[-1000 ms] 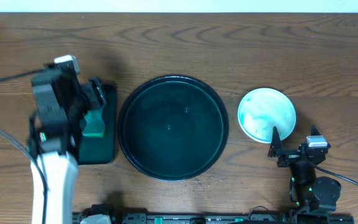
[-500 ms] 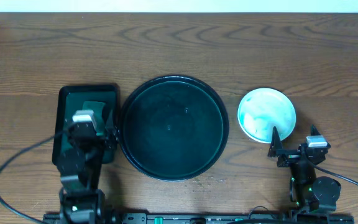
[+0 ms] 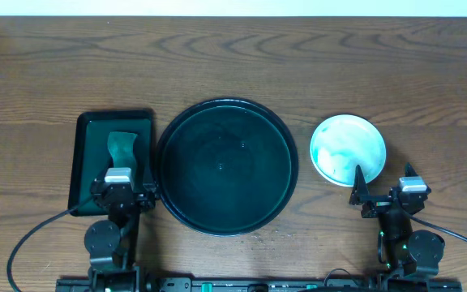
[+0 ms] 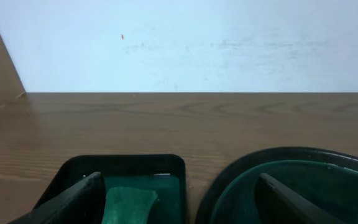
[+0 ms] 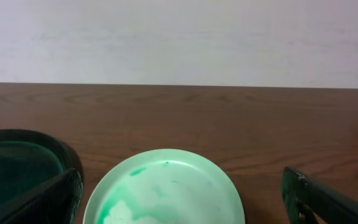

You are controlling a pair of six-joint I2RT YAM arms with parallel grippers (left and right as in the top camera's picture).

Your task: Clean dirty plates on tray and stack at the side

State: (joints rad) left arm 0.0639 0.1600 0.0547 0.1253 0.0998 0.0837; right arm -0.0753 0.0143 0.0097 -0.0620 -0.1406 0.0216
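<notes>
Left gripper [image 4: 179, 178]: jaws spread wide, nothing between them. Its fingers [image 4: 67, 200] show low at both sides of your wrist view. Ahead of them sits the small tray [image 4: 79, 171], dark green and rectangular, with a green cloth [image 4: 129, 202] lying inside it. From overhead the gripper hangs over that small tray's near end, and the cloth lies lengthwise toward the right side. Right gripper [image 5: 182, 174]: jaws also spread, holding nothing. Between its fingers [image 5: 42, 200] you look straight at the plate [image 5: 166, 193], white with teal-green smears, flat on the table [image 3: 233, 57]. From overhead one fingertip overlaps the plate's near rim; you cannot tell whether it touches. You also cannot tell whether this is one plate or several stacked. The plate sits to the right of the tray [image 3: 225, 166] with a gap between them. The tray is round with a raised rim, at mid-table, just beside the small tray on its left. Both arms are drawn back at the table's near edge.
</notes>
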